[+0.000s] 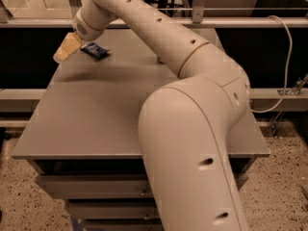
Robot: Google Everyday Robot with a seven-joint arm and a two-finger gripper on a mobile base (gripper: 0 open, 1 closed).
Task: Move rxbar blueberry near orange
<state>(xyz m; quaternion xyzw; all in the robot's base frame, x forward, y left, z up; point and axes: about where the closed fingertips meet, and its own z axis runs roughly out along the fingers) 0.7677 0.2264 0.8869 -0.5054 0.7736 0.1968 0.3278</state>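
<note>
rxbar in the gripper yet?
No, the rxbar blueberry lies flat on the table near its far left corner, with the gripper beside it at the table edge.

The single camera sits high at the near side of the flat grey rectangular table (91,114), looking steeply down and away across it. It is close behind the thick cream-coloured jointed arm (192,129), whose bulk fills the near right of the view. The tan-tipped pincer (65,49) shows small, over the table's far left corner.
</note>
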